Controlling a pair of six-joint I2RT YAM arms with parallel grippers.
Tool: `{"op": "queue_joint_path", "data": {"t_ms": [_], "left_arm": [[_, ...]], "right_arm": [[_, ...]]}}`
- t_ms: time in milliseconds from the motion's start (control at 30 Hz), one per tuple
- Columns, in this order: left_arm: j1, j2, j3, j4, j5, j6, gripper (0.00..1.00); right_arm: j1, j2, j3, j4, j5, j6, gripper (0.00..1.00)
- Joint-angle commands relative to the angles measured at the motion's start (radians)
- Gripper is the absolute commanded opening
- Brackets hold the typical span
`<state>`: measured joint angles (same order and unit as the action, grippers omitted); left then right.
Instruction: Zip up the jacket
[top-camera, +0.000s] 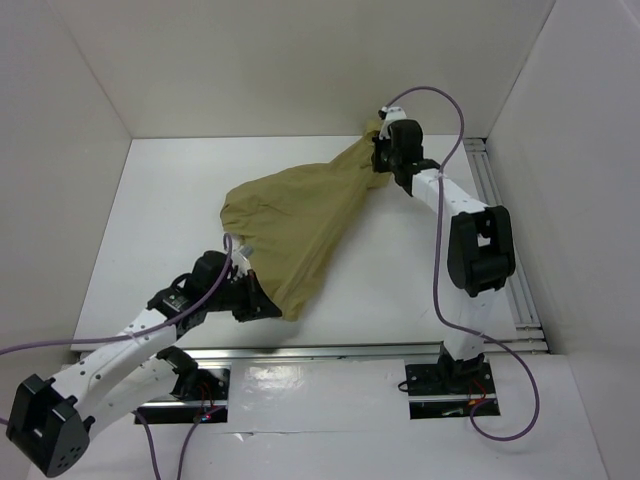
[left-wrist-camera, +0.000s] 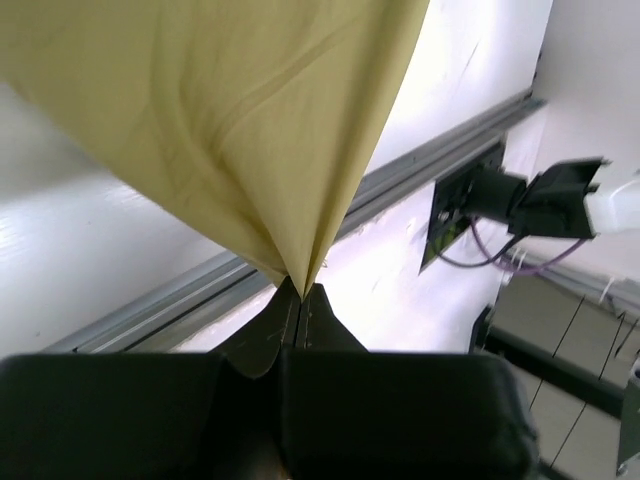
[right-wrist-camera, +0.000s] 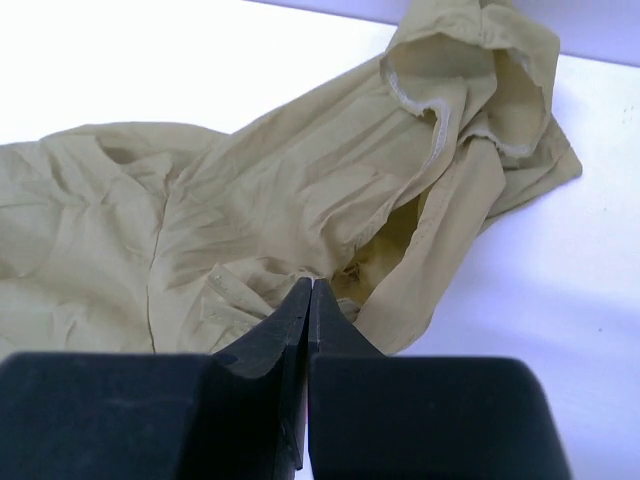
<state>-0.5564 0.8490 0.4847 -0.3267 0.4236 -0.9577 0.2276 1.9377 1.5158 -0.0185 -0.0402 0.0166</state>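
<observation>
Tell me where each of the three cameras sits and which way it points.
Top external: above and behind the robot, looking down on the table; left arm and right arm show, the jacket spanning from left gripper to right gripper.
Left wrist: on the left arm, facing along its shut fingers, which pinch a jacket corner.
Right wrist: on the right arm, facing along its shut fingers toward the hood on the table.
Shared: all three show the jacket.

The white tabletop (top-camera: 160, 210) carries the jacket (top-camera: 290, 215), bunched across its middle from near left toward the far right corner. Its hood (right-wrist-camera: 470, 80) lies flat on the surface, while the near tip seems lifted off. One metal rail (top-camera: 320, 352) lines the near edge and another rail (top-camera: 508, 240) lines the right.
</observation>
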Motion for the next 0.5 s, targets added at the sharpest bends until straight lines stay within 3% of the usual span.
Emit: {"op": "queue_joint_path", "data": {"t_ms": [0, 233, 467], "left_arm": [[0.006, -0.051, 0.026, -0.176, 0.000, -0.033, 0.00], [0.006, 0.022, 0.121, -0.213, -0.020, 0.028, 0.00], [0.006, 0.107, 0.132, -0.173, -0.029, 0.047, 0.00]], "right_arm": [[-0.053, 0.009, 0.101, 0.091, 0.086, -0.037, 0.00], [-0.114, 0.046, 0.286, 0.034, 0.106, -0.056, 0.00], [-0.134, -0.005, 0.259, 0.063, 0.082, -0.056, 0.00]]}}
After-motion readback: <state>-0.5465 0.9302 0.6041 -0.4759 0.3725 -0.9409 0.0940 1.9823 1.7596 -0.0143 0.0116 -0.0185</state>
